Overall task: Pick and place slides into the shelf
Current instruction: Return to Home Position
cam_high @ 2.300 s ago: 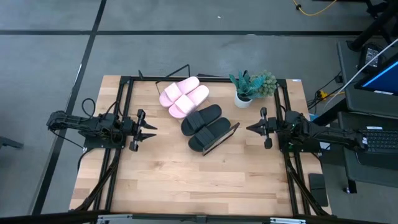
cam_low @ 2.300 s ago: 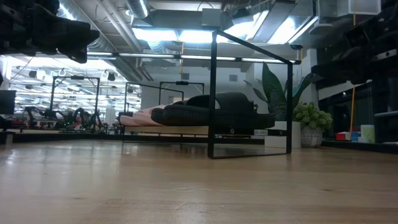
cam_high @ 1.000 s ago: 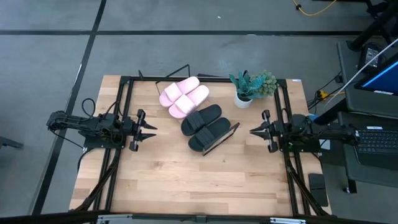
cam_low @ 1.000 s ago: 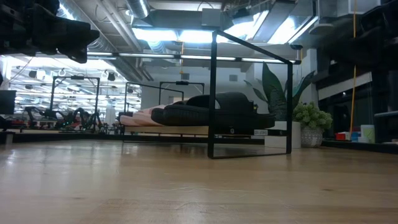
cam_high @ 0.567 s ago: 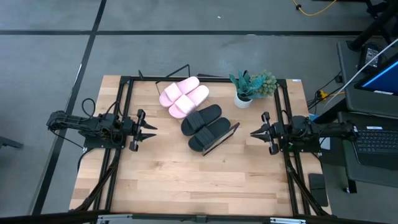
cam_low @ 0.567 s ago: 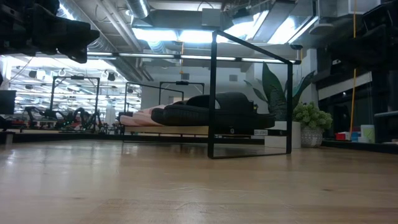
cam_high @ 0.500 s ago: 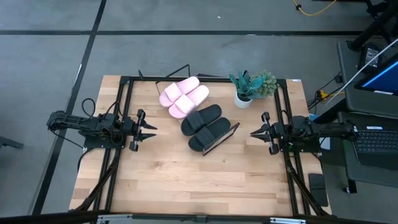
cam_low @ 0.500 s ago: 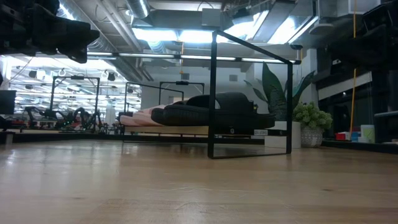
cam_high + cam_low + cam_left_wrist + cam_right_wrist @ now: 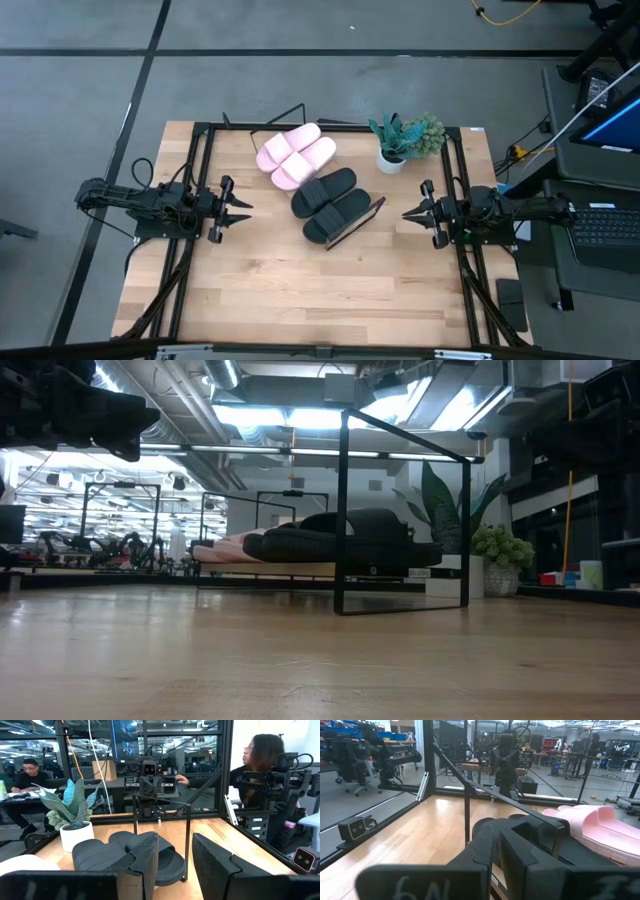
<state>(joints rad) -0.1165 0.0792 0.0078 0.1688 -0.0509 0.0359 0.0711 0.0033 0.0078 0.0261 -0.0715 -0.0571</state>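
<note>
All four slides are lying on the shelf (image 9: pixel 362 220) in the middle of the table (image 9: pixel 300 290): the pink slides (image 9: pixel 295 156) at its far end, the black slides (image 9: pixel 333 204) just beside them at the near end. The task looks done bar parking the arms.

The left gripper (image 9: pixel 243 209) is hovering by the table's left side, pointing at the shelf with its fingers (image 9: pixel 145 862) spread and nothing between them. The right gripper (image 9: pixel 407 212) is hovering by the right side, also aimed at the shelf. Its fingers (image 9: pixel 532 840) are sitting almost pressed together, holding nothing.

The likeliest trouble is a knock to the shelf. The nearer black slide is resting close to the board's near end, so a bump on the wire frame could send that slide off onto the table. The right gripper is the nearer threat, since any forward swing would meet the frame's corner first. The plant (image 9: pixel 404 141) is standing near the right arm on its far side, so a wide sweep that way could tip it.

Room is good otherwise — the whole near half of the table is lying bare, and each gripper is keeping a clear gap from the shelf. Pulling straight back along each arm's own line looks the safest way out.
</note>
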